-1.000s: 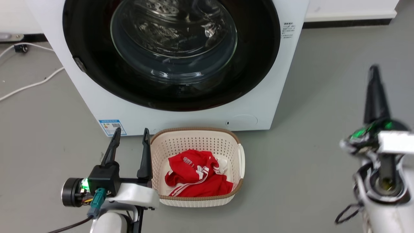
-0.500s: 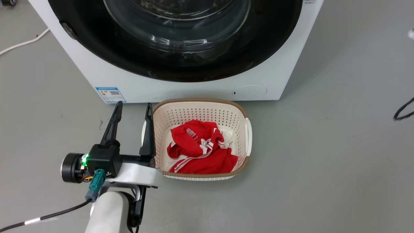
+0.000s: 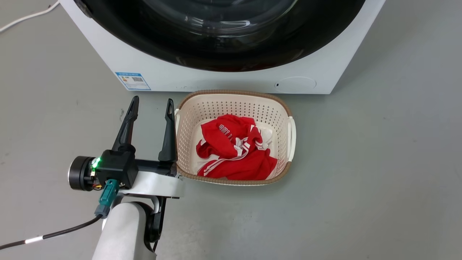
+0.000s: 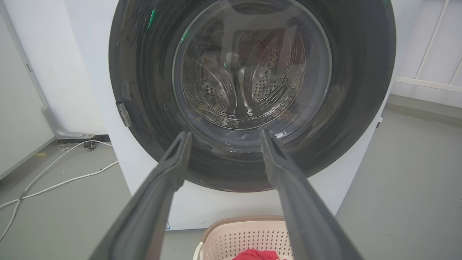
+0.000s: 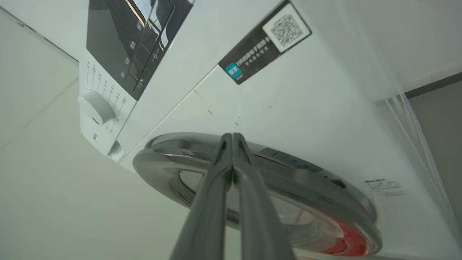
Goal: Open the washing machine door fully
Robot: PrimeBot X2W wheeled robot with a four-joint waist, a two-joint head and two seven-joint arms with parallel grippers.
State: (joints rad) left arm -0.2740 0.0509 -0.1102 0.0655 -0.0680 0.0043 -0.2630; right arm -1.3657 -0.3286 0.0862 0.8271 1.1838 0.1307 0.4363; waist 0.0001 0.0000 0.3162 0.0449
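Left gripper (image 3: pixel 152 99): fingers apart, empty, just beside the left rim of the basket (image 3: pixel 231 93). Basket on the floor, red shirt (image 3: pixel 234 151) inside, just in front of the washing machine (image 3: pixel 216 79). Door (image 3: pixel 231 54) shut flat against the machine front. Right gripper (image 5: pixel 232 136): fingers pressed together, empty, tips at the door's rim; contact not discernible.

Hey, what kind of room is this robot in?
Probably a laundry area, or a test room set up as one: a white front-loading washing machine on a grey floor, with a cream laundry basket holding a red garment in front of it.
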